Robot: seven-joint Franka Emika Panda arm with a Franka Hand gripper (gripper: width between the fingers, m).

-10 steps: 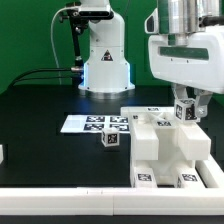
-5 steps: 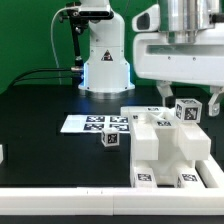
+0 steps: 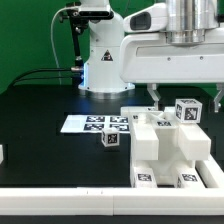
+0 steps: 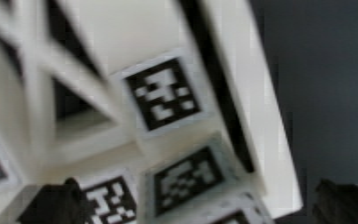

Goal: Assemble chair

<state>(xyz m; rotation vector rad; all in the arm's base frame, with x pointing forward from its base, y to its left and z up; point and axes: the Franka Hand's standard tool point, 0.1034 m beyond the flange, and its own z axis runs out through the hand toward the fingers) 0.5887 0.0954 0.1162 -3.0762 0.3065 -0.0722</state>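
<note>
Right over the chair (image 3: 165,150) the claw (image 3: 185,97) hangs open, fingers (image 3: 155,93) spread wide & gripping nothing. The chair's white blocky parts sit on the black surface (image 3: 40,130) directly below it, w/ a tagged block (image 3: 187,111) on top, just under the gap btw the fingers and apart from both. In the wrist view the dark fingertips (image 4: 60,198) frame white tagged chair panels; a small tagged peg (image 3: 110,140) & the marker board (image 3: 92,123) lie lower, toward the exterior view's left of the claw.
</note>
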